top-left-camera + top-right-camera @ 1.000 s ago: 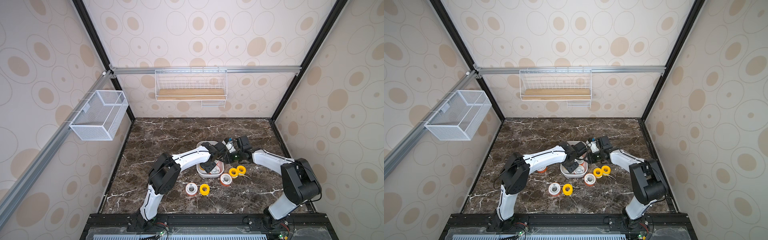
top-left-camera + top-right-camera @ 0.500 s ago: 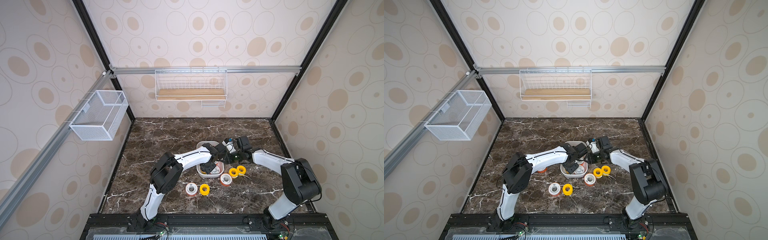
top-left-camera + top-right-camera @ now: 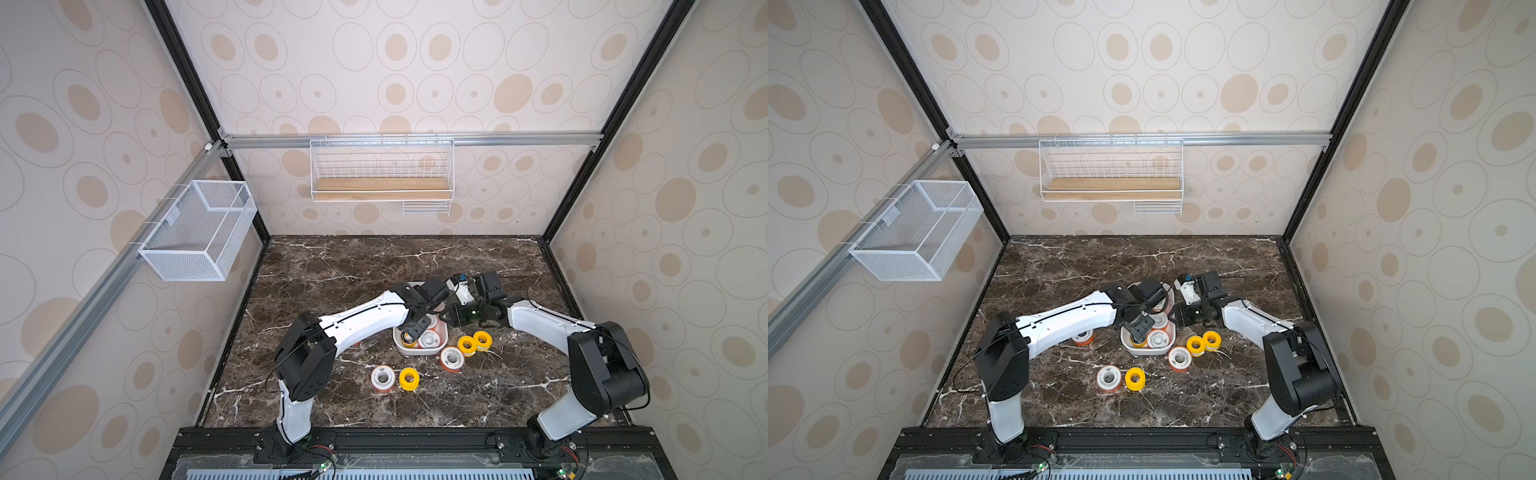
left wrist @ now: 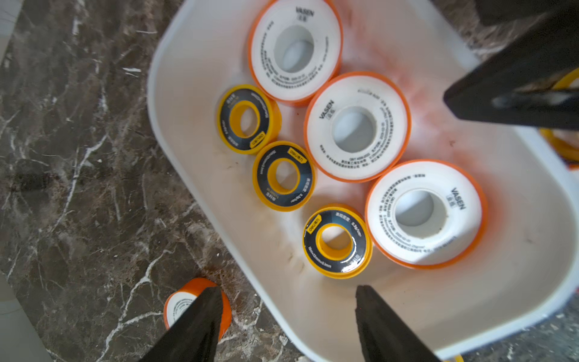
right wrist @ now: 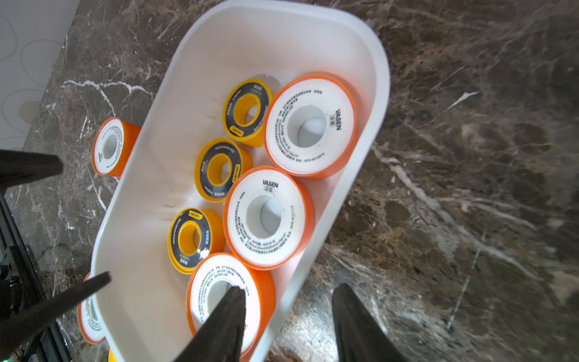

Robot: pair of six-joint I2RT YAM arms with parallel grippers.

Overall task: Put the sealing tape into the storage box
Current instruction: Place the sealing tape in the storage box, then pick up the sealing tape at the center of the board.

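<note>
The storage box (image 3: pixel 420 350) (image 3: pixel 1144 350) is a white tub holding several spools of sealing tape: white-faced ones with orange rims (image 4: pixel 357 127) and yellow ones with dark faces (image 4: pixel 336 241). My left gripper (image 4: pixel 286 288) (image 3: pixel 415 328) is open, its jaws straddling the box wall with nothing gripped. One finger covers part of an orange-rimmed spool (image 4: pixel 185 305) lying outside. My right gripper (image 5: pixel 288 288) (image 3: pixel 446 318) is open too. One of its fingertips hangs over a white spool (image 5: pixel 206 282) in the box and the other is over the marble.
Loose spools lie on the marble in front of the box: white-orange (image 3: pixel 382 378) (image 3: pixel 452 358) and yellow (image 3: pixel 409 379) (image 3: pixel 467 345) (image 3: pixel 482 340). Another orange one (image 3: pixel 1082 337) sits under the left arm. A mesh basket (image 3: pixel 199 230) and a wire shelf (image 3: pixel 381 174) hang on the walls.
My left arm has risen a little over the box; the right stays nearly in place. The jaws of each gripper have spread wider.
</note>
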